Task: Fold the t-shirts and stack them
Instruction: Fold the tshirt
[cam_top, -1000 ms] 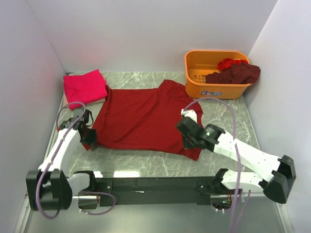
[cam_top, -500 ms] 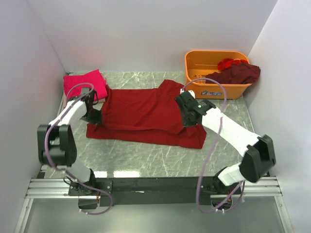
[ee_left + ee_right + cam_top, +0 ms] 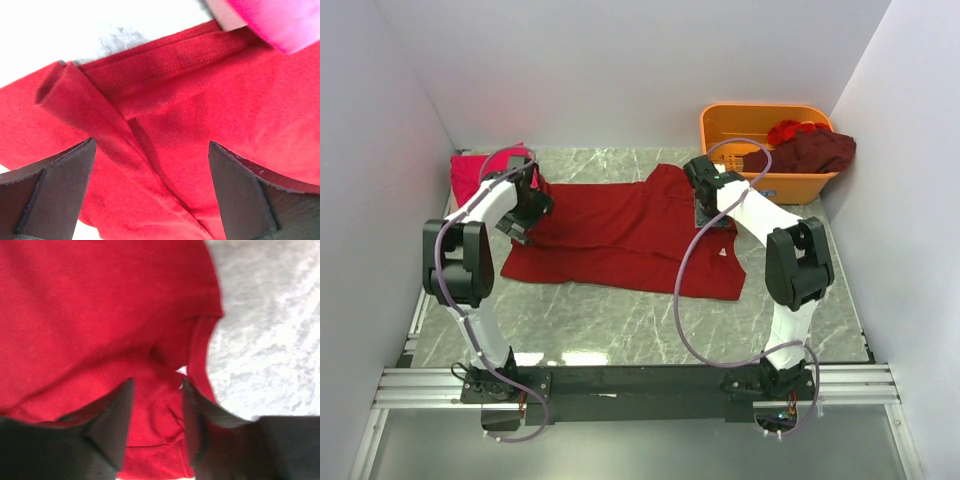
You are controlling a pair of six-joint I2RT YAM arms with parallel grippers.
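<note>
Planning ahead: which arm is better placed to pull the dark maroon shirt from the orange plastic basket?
Likely right: the right gripper hovers beside the orange plastic basket; the left gripper sits far from it.

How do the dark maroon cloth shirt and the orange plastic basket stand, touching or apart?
Touching. The top view shows the dark maroon shirt draped over the right rim of the basket.

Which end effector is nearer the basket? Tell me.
Right. The right end effector is beside the orange basket; the left end effector is far off, by the pink shirt.
</note>
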